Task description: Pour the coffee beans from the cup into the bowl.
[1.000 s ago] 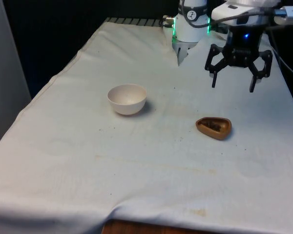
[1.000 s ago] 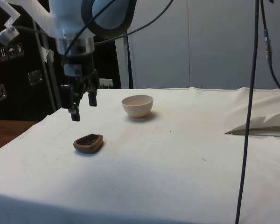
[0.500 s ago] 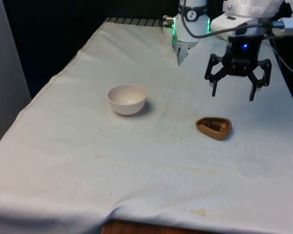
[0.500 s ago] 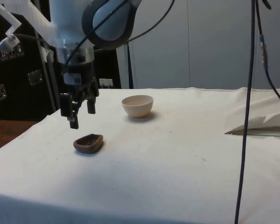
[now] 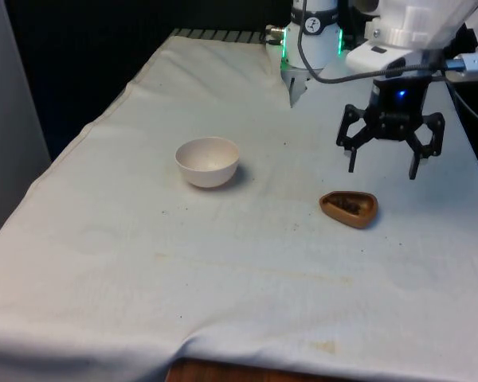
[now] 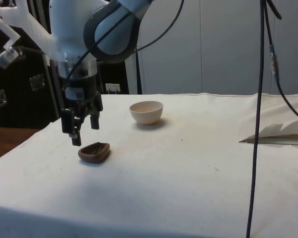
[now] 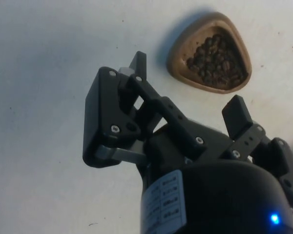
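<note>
The end effector [image 5: 382, 169] is hanging wide open in the air, gripping nothing, just above and a bit behind the brown cup [image 5: 349, 208] of coffee beans [image 7: 215, 58]. That cup is sitting on the worktop [image 5: 247, 286] toward the front view's right. The cream bowl [image 5: 208, 161] is sitting well apart on the left.

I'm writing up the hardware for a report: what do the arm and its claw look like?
A glossy white arm with rounded segments and a grey joint band, black cables looping off it. The matte black two-finger claw has angular linkage fingers with silver screws and a white label.
</note>
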Available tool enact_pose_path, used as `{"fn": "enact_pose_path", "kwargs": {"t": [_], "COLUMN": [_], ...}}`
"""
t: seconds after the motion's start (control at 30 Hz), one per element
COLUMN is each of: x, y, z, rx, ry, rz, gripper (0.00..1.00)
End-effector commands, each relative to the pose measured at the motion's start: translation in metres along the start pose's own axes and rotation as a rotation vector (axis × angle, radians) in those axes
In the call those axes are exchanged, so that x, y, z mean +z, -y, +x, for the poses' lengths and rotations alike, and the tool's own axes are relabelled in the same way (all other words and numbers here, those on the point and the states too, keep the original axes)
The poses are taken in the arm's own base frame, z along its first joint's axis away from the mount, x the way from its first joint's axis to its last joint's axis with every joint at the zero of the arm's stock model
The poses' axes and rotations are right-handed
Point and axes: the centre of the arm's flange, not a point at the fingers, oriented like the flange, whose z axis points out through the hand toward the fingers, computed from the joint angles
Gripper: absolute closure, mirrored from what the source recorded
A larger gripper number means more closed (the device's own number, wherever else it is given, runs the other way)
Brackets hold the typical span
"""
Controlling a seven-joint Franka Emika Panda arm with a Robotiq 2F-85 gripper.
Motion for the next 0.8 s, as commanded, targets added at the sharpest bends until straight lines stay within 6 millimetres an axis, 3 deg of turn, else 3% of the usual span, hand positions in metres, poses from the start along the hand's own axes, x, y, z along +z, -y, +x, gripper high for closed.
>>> {"fn": "enact_pose_path", "kwargs": {"t": [0.0, 0.77], "x": [0.002, 0.030], "y": [0.001, 0.009], "z": [0.001, 0.007], "rx": [0.002, -0.012], "ry": [-0.004, 0.012], "rz": [-0.004, -0.019], "gripper": [0.00, 0.00]}}
